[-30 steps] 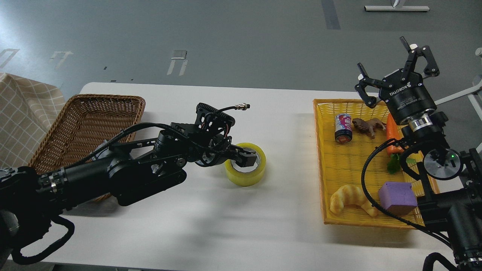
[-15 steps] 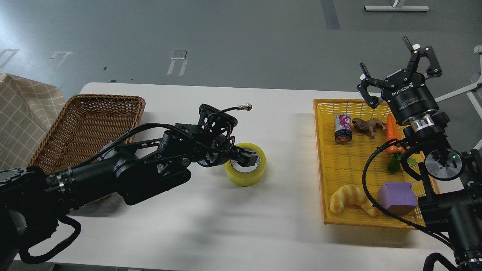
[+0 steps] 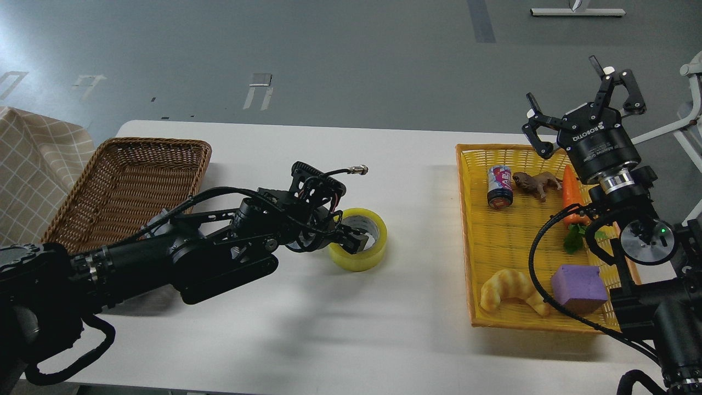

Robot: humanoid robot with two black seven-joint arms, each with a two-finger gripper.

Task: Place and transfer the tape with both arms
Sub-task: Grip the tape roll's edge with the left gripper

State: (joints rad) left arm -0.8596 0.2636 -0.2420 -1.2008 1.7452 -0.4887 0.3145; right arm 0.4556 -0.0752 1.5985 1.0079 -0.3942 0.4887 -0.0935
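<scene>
The tape (image 3: 368, 258), a yellow roll with a pale core, lies flat on the white table (image 3: 351, 329) near its middle. My left gripper (image 3: 344, 241) reaches in from the left at the roll's near-left wall. One finger (image 3: 355, 241) is inside the core, still short of the wall, and the other is hidden outside it, so the gripper is still closing on the wall. The roll rests on the table. My right gripper (image 3: 582, 90) is open and empty, raised above the far right corner of the yellow basket (image 3: 466, 230).
The yellow basket holds a small can (image 3: 499, 187), a brown toy animal (image 3: 537, 182), a carrot (image 3: 571, 195), a croissant (image 3: 510, 289) and a purple block (image 3: 579, 287). A brown wicker basket (image 3: 126, 181) stands at the table's left, partly under my left arm.
My left arm has moved down and the finger inside the core has drawn back a little towards the roll's wall. My right gripper has barely moved. The tape has not moved.
</scene>
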